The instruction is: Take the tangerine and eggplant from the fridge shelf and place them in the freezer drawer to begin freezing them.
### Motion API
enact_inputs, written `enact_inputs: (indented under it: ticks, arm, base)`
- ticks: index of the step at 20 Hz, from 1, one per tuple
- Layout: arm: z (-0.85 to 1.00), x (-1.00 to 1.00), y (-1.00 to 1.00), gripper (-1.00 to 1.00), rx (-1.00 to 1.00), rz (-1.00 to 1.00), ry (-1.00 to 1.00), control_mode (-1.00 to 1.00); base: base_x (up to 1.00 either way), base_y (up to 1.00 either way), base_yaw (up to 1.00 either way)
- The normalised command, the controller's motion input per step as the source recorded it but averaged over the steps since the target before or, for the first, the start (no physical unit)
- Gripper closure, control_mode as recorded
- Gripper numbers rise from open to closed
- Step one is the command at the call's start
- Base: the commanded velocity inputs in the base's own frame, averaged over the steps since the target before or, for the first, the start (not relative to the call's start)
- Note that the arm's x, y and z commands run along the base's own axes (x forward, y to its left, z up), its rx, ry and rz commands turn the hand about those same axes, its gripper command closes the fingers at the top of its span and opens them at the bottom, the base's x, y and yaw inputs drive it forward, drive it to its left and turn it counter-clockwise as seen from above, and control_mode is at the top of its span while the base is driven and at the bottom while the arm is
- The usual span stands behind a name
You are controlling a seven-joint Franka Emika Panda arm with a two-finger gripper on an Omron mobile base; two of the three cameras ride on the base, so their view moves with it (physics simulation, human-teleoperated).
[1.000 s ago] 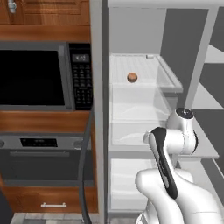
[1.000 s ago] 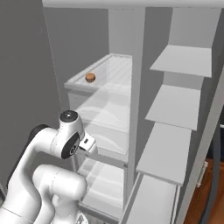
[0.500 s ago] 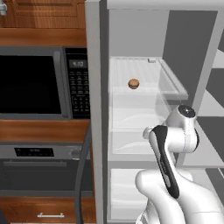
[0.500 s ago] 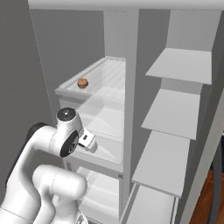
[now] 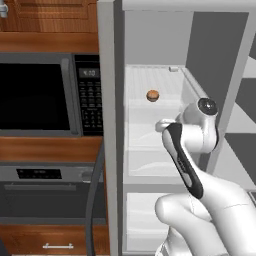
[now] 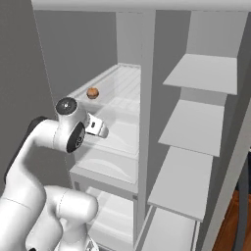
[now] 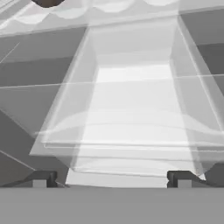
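One tiny round orange-brown tangerine (image 5: 152, 95) lies on the wide white ribbed fridge shelf (image 5: 165, 80) with the clear translucent front edge, near the middle of the shelf and apart from its side walls. Being round, the tangerine shows no long axis and no pointing direction. The shelf's long axis runs from the open front toward the back wall of the fridge, and its ribs run the same way. In the right base view the same tangerine (image 6: 92, 92) sits on the left part of the shelf (image 6: 125, 86), above and behind the arm's wrist.

Two translucent smooth bins are stacked below the shelf; the upper bin (image 7: 131, 109) faces the hand camera, open at the top, with the tangerine (image 7: 47, 2) cut off at the upper left edge.

The two-finger pincer (image 7: 111, 178) shows two dark fingertips (image 7: 40, 178) set wide apart, with nothing between them.

Four plain grey narrow shelves (image 6: 188, 127) stand in a column to the right. One black microwave oven (image 5: 47, 95) sits in wooden cabinets left of the fridge, above one dark oven (image 5: 45, 195)
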Motion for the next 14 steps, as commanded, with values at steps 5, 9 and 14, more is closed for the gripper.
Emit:
enact_inputs:
  ticks: [5,9,14]
  arm:
    - [1.00,0.39,0.23,-1.00,-0.19,0.00,-0.13,-1.00]
    - [0.76,0.38,0.12,-1.00,-0.15,0.00,-0.07,-1.00]
    - [0.11,0.62,0.02,-1.00,-0.03,0.01,0.04,-1.00]
  base:
    - [0.00,0.00,0.00]
    - [0.00,0.00,0.00]
    - [0.00,0.00,0.00]
